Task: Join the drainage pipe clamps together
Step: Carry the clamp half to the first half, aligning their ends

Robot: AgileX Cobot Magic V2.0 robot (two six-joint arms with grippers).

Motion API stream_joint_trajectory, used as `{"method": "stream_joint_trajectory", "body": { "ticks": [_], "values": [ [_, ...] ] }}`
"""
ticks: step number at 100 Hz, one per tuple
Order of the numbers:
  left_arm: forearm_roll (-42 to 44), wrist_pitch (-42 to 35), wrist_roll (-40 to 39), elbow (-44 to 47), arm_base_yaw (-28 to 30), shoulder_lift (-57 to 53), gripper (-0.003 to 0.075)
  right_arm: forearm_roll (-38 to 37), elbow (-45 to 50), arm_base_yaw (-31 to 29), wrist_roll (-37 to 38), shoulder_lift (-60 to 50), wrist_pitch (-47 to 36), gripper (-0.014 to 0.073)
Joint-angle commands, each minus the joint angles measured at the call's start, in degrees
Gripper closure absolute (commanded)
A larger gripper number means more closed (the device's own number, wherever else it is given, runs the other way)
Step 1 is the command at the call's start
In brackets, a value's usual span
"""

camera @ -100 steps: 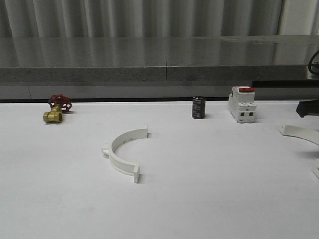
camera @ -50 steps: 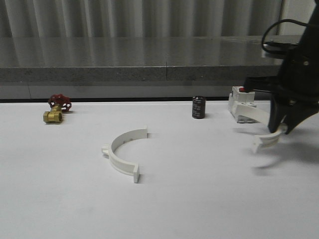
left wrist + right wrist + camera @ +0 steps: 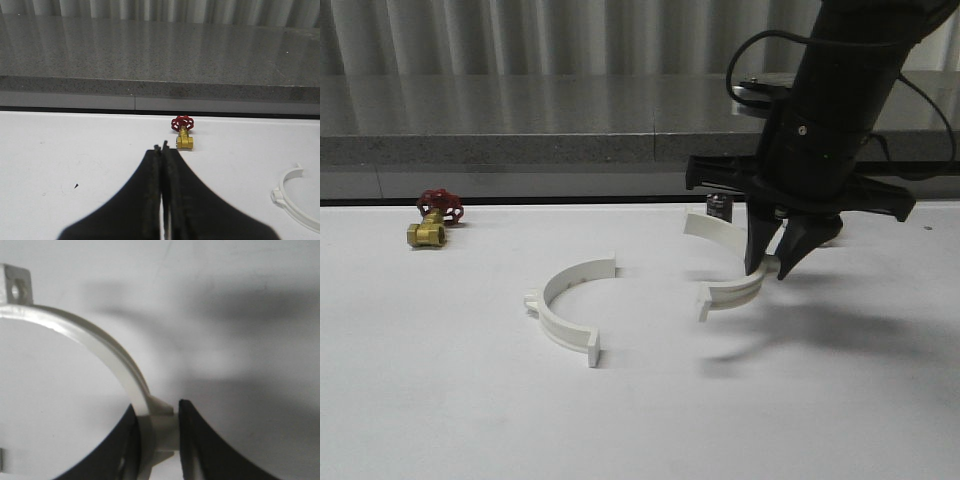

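Pinching one half-ring (image 3: 728, 262) tight, the right gripper (image 3: 772, 268) carries it above the table toward the other half-ring (image 3: 567, 310) (open sides facing) for joining.

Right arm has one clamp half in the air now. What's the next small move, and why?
Probably carry it further left and lower it. The right gripper holds its clamp half above the table, open side facing the other half, which lies flat with its open side towards it. A gap separates their end tabs. The left gripper is shut and empty.
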Motion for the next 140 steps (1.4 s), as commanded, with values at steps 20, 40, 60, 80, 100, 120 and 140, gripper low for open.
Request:
{"method": "stream_joint_trajectory", "body": {
  "ticks": [20, 40, 60, 80, 100, 120, 140],
  "values": [
    [0.1, -4.7, 0.1, -1.4, 0.2, 0.4, 0.0740, -6.1, -7.3, 4.0, 8.4, 1.6, 1.0, 0.0516],
    [0.1, -4.7, 0.1, -1.4, 0.2, 0.4, 0.0740, -6.3, -13.0, 7.0, 8.4, 5.1, 3.1, 0.0516],
    [0.1, -4.7, 0.1, -1.4, 0.2, 0.4, 0.0740, -7.1, -15.9, 8.3, 10.7, 7.5, 4.2, 0.0516],
    [0.1, -4.7, 0.1, -1.4, 0.2, 0.4, 0.0740, -10.5, -15.9, 8.3, 15.1, 7.6, 5.1, 0.0516],
    [0.1, -4.7, 0.1, -1.4, 0.2, 0.4, 0.0740, -11.1, -15.9, 8.5, 16.4, 7.6, 5.9, 0.0516],
    [0.1, -4.7, 0.1, -1.4, 0.2, 0.4, 0.0740, -11.2, -15.9, 9.5, 17.6, 7.6, 5.8, 0.0516],
    [0.1, -4.7, 0.1, -1.4, 0.2, 0.4, 0.0740, -11.2, -15.9, 9.6, 17.9, 8.1, 5.4, 0.0516]
  ]
}}
